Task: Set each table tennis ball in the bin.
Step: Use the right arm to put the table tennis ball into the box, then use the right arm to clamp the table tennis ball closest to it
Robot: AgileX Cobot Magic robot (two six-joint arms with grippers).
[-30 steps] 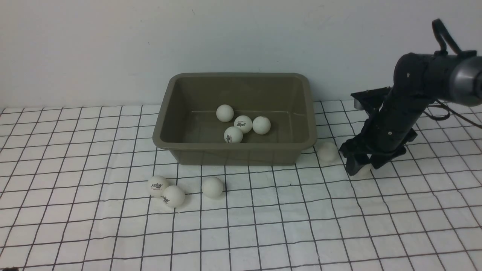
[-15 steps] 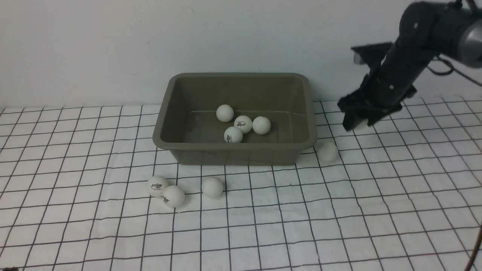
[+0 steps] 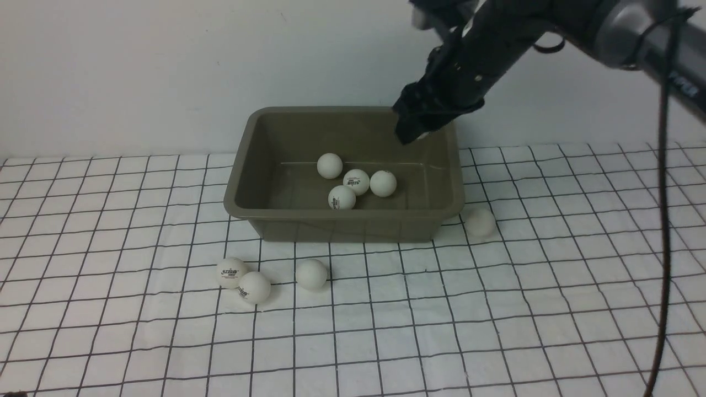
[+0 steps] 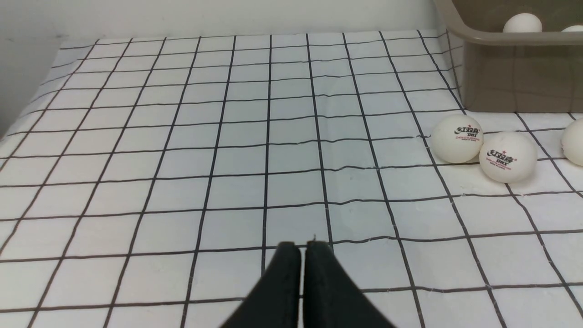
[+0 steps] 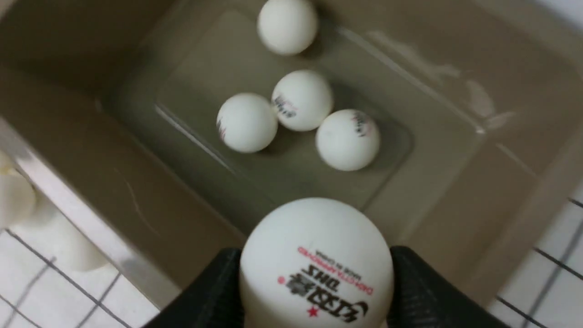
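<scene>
**Change of state.** Over the last second the right tool [image 3: 412, 132] has lifted off the bench [image 3: 496, 331], where it stood low beside the bin's right end, and has swung up and across to the left. It now hangs above the bin [image 3: 342, 216], over the right end of the opening. Its jaws are pinching the held ball [image 5: 316, 269], with one black pad on each side and the printed logo facing the wrist camera. Nothing else in the scene has shifted.

**Meaning for the task.** Pick and carry are judged complete for this ball; the step in hand is the release. Four balls already lie in the bin and four remain on the bench.

**Position relative to the tool.**
- The bin's interior lies below the tool tips, so the held ball should drop inside once the jaws spread.
- The cluster of three balls [image 3: 356, 181] rests below and to the left of the tips, with the lone ball [image 3: 330, 165] just beyond it.
- The nearest loose ball [image 3: 480, 222] lies on the bench below and to the right of the tool, just beside the bin's front right corner.
- The touching pair [image 3: 237, 275] and the single ball [image 3: 312, 274] lie well to the tool's left, in front of the bin.

**Left tool.** The left tool [image 4: 303, 249] is pressed together, holds nothing and sits low over the bench; the touching pair lies ahead of it.
</scene>
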